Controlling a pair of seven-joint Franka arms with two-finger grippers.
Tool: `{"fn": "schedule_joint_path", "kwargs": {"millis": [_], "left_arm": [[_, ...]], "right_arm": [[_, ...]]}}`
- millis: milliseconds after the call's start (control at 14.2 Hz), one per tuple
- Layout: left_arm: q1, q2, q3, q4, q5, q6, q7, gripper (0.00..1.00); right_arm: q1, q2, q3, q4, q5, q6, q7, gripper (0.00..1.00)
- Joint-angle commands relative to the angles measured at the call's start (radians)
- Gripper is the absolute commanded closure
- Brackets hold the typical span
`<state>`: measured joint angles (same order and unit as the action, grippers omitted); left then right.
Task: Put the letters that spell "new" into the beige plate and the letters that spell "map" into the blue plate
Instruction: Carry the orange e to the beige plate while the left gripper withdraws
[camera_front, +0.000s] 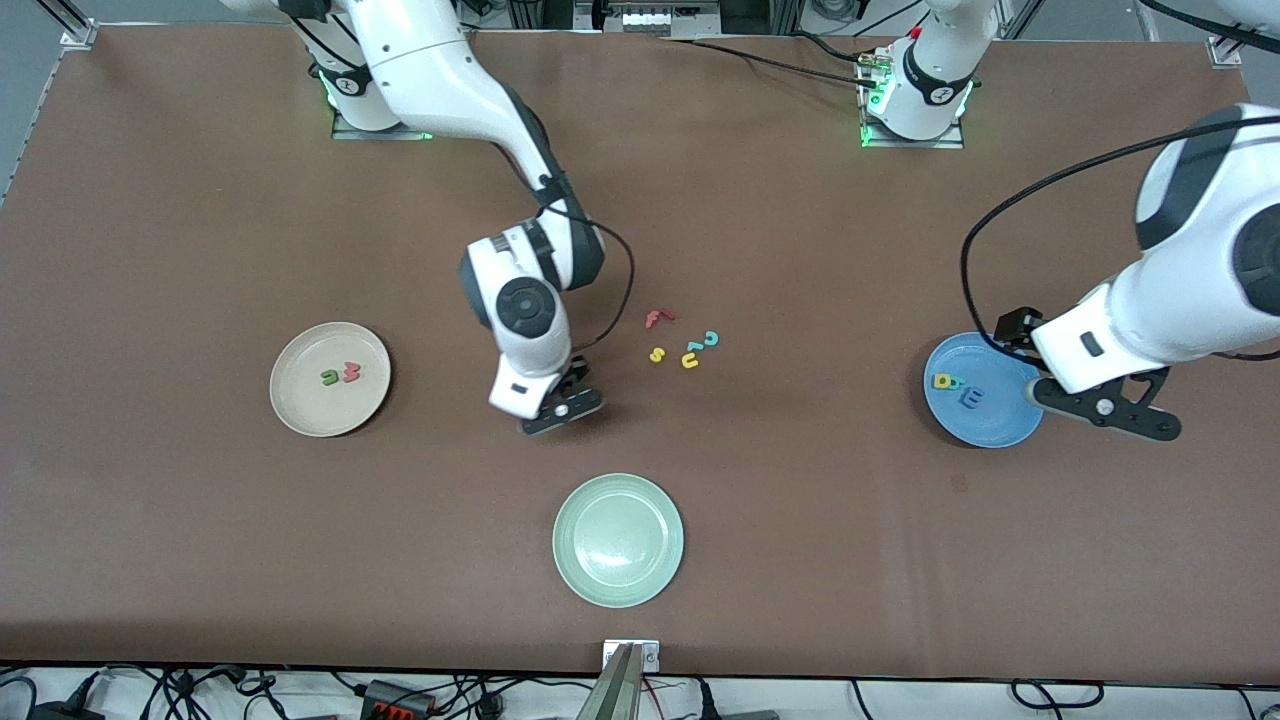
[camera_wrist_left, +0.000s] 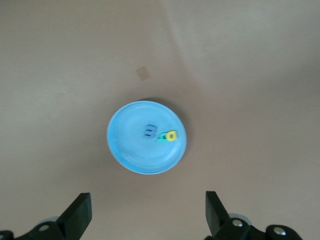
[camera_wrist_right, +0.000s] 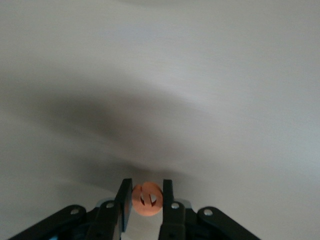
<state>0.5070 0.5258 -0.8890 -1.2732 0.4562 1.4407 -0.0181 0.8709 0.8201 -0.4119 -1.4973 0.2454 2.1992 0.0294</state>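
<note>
Right wrist view: right end effector (camera_wrist_right: 146, 199) clamped on the orange e (camera_wrist_right: 147, 199), low over the table (camera_front: 800, 550), likely bound for the beige plate (camera_front: 300, 410) holding green n (camera_front: 329, 377) and pink-red w (camera_front: 351, 372) | left end effector (camera_wrist_left: 147, 212) spread wide, empty above blue plate (camera_wrist_left: 130, 155), where m (camera_wrist_left: 149, 131), a (camera_wrist_left: 161, 137), p (camera_wrist_left: 171, 136) lie.

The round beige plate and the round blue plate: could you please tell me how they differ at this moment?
The beige plate holds two foam letters, a green n and a pink-red w; the blue plate holds three, a blue m, a teal p and a yellow a. The beige plate lies toward the right arm's end, the blue toward the left arm's. The open left gripper is above the blue plate; none is over the beige plate. Both are round, shallow and similar in size.
</note>
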Motion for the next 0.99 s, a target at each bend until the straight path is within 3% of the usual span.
{"fn": "schedule_joint_path", "kwargs": {"millis": [0,212,423,564,917], "left_arm": [[-0.080,-0.113,0.205,-0.017,-0.201,0.035,-0.002,0.00],[-0.255,-0.249,0.557,-0.125,-0.477,0.114,0.013,0.00],[-0.479,-0.425,0.804,-0.372,-0.484,0.319,0.012,0.00],[-0.574,-0.507,0.879,-0.475,-0.479,0.435,0.010,0.00],[-0.608,-0.553,0.883,-0.551,-0.439,0.422,0.015,0.00]], "right_arm": [[-0.038,-0.073,-0.077,-0.012,0.002,-0.180,-0.006,0.76],[-0.134,-0.101,-0.099,-0.018,0.003,-0.330,-0.008,0.76],[-0.274,-0.101,-0.100,-0.064,0.003,-0.357,-0.129,0.76],[-0.341,-0.102,-0.100,-0.099,0.005,-0.357,-0.192,0.76],[-0.357,-0.164,-0.102,-0.225,0.005,-0.340,-0.195,0.76]]}}
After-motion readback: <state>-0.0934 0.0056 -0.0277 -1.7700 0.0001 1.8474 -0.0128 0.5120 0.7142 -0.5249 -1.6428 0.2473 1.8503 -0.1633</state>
